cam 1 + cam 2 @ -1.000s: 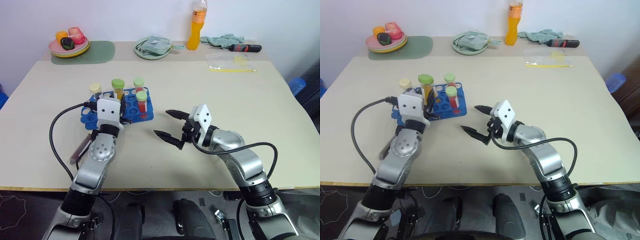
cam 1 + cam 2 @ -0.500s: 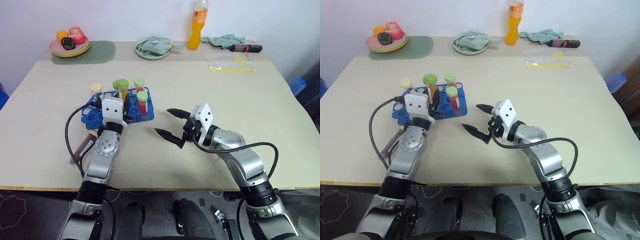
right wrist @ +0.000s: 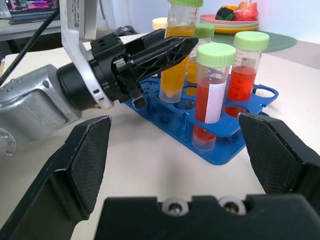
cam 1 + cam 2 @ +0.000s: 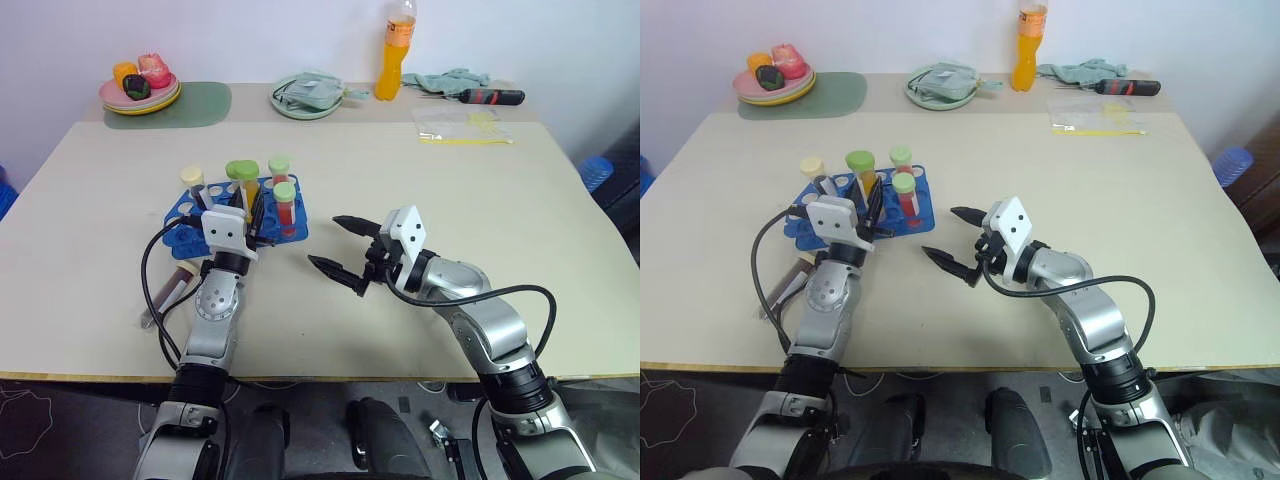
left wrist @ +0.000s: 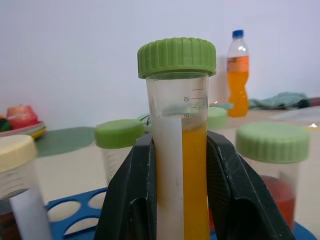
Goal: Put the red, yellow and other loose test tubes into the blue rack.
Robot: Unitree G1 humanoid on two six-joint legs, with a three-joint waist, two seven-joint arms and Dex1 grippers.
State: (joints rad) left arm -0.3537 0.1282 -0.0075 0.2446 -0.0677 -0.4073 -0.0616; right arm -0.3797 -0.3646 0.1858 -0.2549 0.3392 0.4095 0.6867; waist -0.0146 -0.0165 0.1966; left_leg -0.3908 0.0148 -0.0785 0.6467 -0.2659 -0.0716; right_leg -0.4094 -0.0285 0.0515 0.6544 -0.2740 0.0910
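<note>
Nearest the robot, a loose tube [image 4: 168, 292] with dark contents lies flat on the desk [image 4: 520, 230], just left of the left forearm and short of the rack.

The right tool [image 4: 337, 247] hangs above the desk to the right of the rack with its two black fingers spread wide and nothing between them, pointing toward the rack.

The left tool [image 4: 872, 208] is clenched on a yellow tube [image 5: 181, 145] with a green cap. It holds the tube upright over the middle of the blue rack [image 4: 181, 240]. In the right wrist view the tube's lower end sits at the rack's top plate, though whether it has entered a hole cannot be told.

In the rack stand two red tubes: one [image 4: 284, 205] at the near right corner, another [image 4: 278, 170] behind it, both green-capped. A cream-capped tube [image 4: 192, 183] stands at the rack's left side. Several holes on the near left are empty.

At the far edge of the desk are a plate of fruit [image 4: 140, 88] on a green mat [image 4: 200, 103], a green bowl [image 4: 306, 97], an orange drink bottle [image 4: 394, 48], a cloth [image 4: 445, 80], a screwdriver [image 4: 490, 96] and a clear bag [image 4: 463, 126].
</note>
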